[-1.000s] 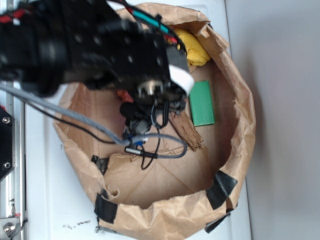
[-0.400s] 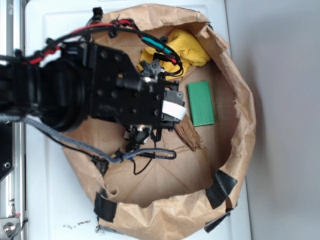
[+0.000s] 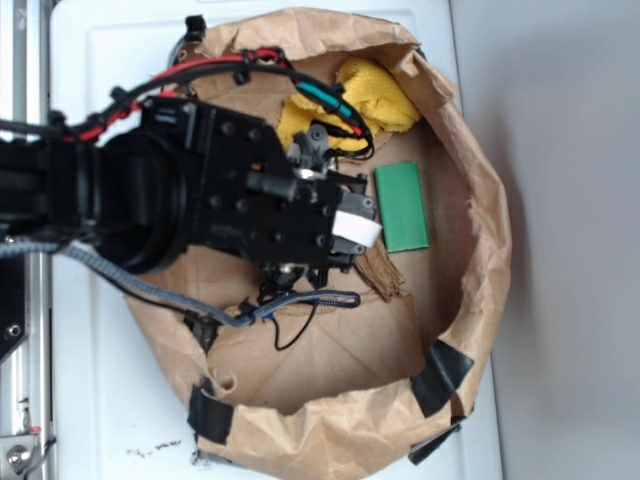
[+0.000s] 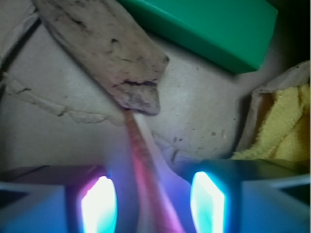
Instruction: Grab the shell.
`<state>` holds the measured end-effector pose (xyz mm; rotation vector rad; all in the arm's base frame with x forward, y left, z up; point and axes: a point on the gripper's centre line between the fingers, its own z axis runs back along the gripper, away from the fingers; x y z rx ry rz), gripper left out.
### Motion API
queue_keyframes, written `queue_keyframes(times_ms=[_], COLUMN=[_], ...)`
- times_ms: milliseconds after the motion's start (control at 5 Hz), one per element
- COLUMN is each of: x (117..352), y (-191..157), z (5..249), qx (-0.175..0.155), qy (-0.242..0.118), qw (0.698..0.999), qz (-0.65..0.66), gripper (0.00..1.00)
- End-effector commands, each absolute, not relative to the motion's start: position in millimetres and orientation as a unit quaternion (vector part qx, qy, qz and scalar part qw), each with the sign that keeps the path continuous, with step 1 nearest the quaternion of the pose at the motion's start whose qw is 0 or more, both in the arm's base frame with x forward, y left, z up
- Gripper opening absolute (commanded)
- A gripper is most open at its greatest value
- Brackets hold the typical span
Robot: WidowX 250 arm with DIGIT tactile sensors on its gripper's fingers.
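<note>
In the wrist view the shell (image 4: 146,170) shows as a long, pale pinkish tapering tail lying on the brown paper. Its tip reaches the edge of the flat dark bark piece (image 4: 107,53). My gripper (image 4: 153,196) is open and straddles the tail. The glowing left pad (image 4: 99,204) and right pad (image 4: 206,201) stand on either side of it with a gap on each side. The shell's body is cut off by the bottom of that view. In the exterior view the black arm (image 3: 230,200) covers both the shell and the fingers.
Everything lies inside a crumpled brown paper bag (image 3: 485,250) with black tape patches (image 3: 440,378). A green block (image 3: 402,207) (image 4: 204,24) lies beyond the bark piece (image 3: 380,272). A yellow cloth (image 3: 370,95) (image 4: 286,126) is bunched to the right of the fingers.
The arm has come down into the bag and settled over the spot beside the bark piece. It has barely moved in the last half second.
</note>
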<state>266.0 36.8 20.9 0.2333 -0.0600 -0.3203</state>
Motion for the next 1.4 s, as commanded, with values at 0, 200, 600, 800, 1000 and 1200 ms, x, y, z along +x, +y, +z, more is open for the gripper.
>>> queue_keyframes(times_ms=[0,200,600,800,1000,1200], x=[266,263,260,256,255,258], y=[37,31,34,37,38,34], z=[51,90,161,187,205,209], qx=[0.092,0.049,-0.035,-0.063,-0.083,-0.064], qy=[-0.061,-0.088,-0.115,-0.117,-0.113,-0.103], qw=[0.983,0.984,0.985,0.984,0.983,0.985], qz=[-0.149,-0.147,-0.123,-0.12,-0.115,-0.12], gripper=[0.0,0.0,0.0,0.0,0.0,0.0])
